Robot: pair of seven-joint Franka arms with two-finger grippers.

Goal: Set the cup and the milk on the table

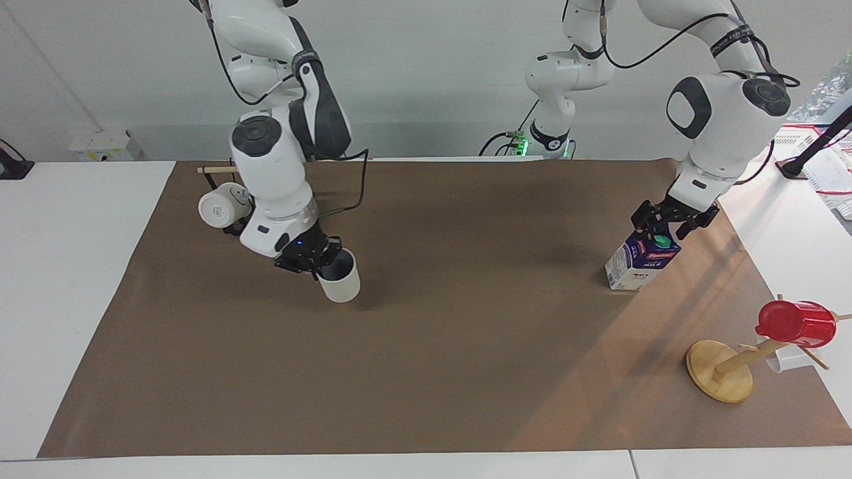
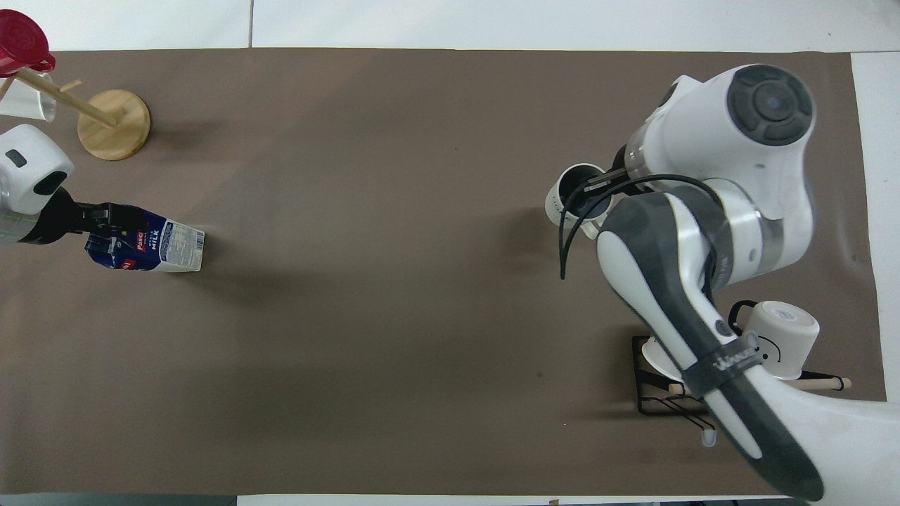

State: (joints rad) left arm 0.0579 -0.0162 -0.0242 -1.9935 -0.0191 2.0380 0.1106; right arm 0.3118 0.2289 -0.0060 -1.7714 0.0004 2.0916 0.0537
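The off-white cup [image 1: 341, 285] with a grey-blue inside hangs slightly tilted just above the brown paper table [image 1: 466, 359]. My right gripper [image 1: 318, 261] is shut on its rim. In the overhead view the cup [image 2: 566, 200] shows beside the right gripper [image 2: 598, 191], with its shadow a little apart from it. The milk [image 1: 636, 263] stands on the table toward the left arm's end. My left gripper [image 1: 664, 225] is open, with its fingers either side of the carton's blue gable top. In the overhead view the left gripper [image 2: 105, 216] covers the top of the milk [image 2: 165, 246].
A black wire rack [image 2: 650, 397] with white logo mugs [image 1: 216, 207] [image 2: 780, 341] stands near the right arm's base, partly hidden by that arm. A wooden mug tree [image 1: 722, 372] holding a red cup [image 1: 795, 324] stands farther from the robots than the milk.
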